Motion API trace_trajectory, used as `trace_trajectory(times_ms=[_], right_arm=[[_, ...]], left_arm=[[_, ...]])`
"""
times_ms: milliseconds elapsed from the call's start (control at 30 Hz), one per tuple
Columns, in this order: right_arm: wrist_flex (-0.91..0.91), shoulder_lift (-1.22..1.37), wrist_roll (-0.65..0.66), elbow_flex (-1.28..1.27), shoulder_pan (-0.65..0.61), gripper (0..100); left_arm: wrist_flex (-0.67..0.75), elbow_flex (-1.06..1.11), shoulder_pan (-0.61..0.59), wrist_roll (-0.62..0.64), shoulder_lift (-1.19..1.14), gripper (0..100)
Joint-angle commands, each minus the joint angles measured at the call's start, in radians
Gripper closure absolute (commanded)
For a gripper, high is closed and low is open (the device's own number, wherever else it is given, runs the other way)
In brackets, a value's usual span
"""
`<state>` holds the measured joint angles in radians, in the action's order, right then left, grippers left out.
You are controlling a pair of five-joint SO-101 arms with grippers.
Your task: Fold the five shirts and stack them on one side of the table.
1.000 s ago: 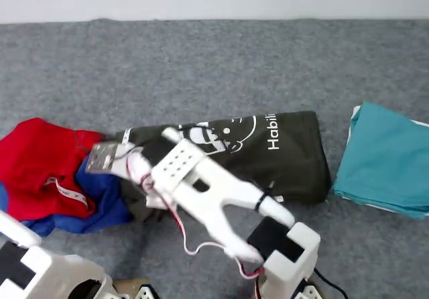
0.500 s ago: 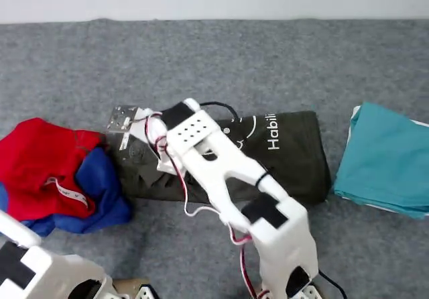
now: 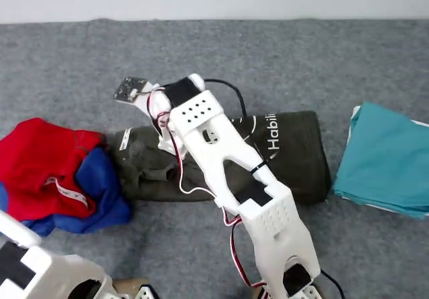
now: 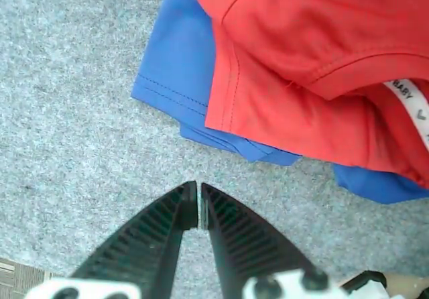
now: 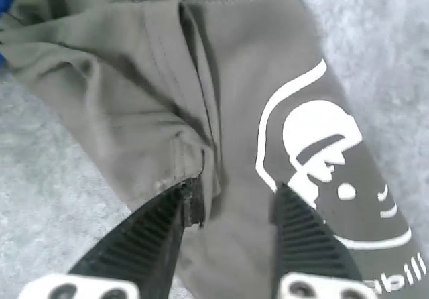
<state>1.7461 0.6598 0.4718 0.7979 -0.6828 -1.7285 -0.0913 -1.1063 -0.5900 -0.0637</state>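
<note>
A dark olive shirt (image 3: 295, 158) with white print lies across the middle of the table, its left end bunched and creased (image 5: 134, 111). My right gripper (image 5: 231, 195) hangs open just over that creased end, one fingertip (image 5: 188, 198) at a fold of the cloth. In the high view the right arm stretches from the front edge over the olive shirt, its gripper (image 3: 166, 141) near the shirt's left end. A red shirt (image 3: 40, 165) lies crumpled on a blue shirt (image 3: 100, 195) at the left. My left gripper (image 4: 200, 205) is shut and empty above bare carpet, close to the blue shirt (image 4: 174, 78) and the red shirt (image 4: 322, 57).
A folded teal shirt (image 3: 389, 158) lies at the right edge. Grey carpet (image 3: 221, 64) covers the table, with open room along the far side. The left arm's base (image 3: 33, 272) sits at the front left corner.
The right arm has swung from the front left of the olive shirt toward the far side, uncovering the shirt's bunched left end. The left arm has stayed put.
</note>
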Motion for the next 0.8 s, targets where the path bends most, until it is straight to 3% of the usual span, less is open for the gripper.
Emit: trace_trajectory(times_ms=[0, 433, 767], right_arm=[[0.053, -0.03, -0.017, 0.069, -0.033, 96.8], [0.042, -0.173, -0.012, -0.203, -0.219, 98.9], [-0.311, 0.012, 0.11, -0.18, -0.076, 98.7]], left_arm=[[-0.023, -0.002, -0.002, -0.012, 0.054, 98], [-0.023, 0.001, -0.005, -0.011, 0.054, 98], [0.028, 0.12, -0.006, -0.012, 0.063, 98]])
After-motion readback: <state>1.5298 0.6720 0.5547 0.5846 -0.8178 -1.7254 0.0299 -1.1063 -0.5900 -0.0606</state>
